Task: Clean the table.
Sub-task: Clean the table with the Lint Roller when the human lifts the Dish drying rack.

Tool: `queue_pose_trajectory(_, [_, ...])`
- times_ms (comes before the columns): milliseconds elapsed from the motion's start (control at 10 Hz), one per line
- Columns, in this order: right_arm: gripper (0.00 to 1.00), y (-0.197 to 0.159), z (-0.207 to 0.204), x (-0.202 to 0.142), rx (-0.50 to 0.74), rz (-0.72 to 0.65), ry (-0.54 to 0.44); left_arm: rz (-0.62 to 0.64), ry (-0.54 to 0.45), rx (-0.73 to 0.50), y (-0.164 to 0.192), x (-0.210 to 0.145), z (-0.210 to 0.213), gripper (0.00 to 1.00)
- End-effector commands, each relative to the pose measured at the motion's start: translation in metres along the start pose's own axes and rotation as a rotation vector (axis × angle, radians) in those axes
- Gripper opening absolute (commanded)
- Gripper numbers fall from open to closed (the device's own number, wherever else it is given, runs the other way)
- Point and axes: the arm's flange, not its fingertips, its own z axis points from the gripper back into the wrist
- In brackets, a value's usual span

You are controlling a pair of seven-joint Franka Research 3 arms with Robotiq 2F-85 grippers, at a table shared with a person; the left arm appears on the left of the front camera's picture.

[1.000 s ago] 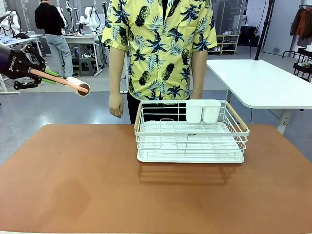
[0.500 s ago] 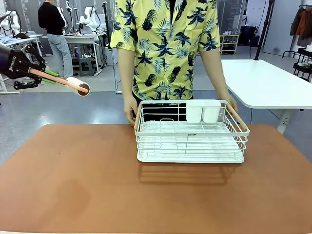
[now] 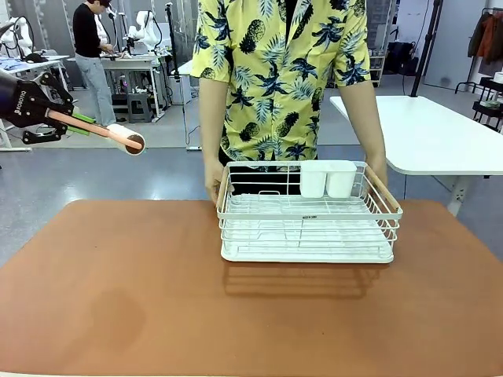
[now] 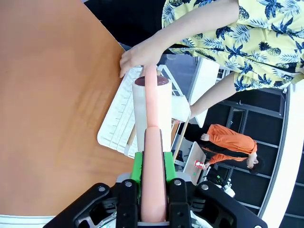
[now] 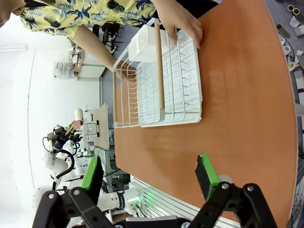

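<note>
Hands (image 3: 213,181) of a person grip the white dish rack (image 3: 308,228) on the table (image 3: 141,306).
Left gripper (image 3: 78,124) clamps a lint roller (image 3: 126,137) aloft; right gripper (image 5: 149,178) hangs with jaws apart.

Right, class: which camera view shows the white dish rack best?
The front view: the dish rack sits whole, level and unobstructed. The right wrist view also shows it whole, but from above and rolled sideways. The left wrist view hides much of it behind the roller.

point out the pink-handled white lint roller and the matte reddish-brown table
pink-handled white lint roller (image 3: 122,133): front view, white roll
matte reddish-brown table (image 3: 149,302): front view, bare top near the front
</note>
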Motion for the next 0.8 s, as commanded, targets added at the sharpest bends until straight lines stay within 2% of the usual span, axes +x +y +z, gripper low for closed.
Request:
queue_pose_trajectory(0, [1.00,0.0022,0.0004,-0.0002,0.021,0.014,-0.008,0.013,-0.018,-0.004,-0.0053,0.0010,0.0016,0.04])
queue_pose_trajectory(700, [1.00,0.0022,0.0004,-0.0002,0.021,0.014,-0.008,0.013,-0.018,-0.004,-0.0053,0.0010,0.0016,0.04])
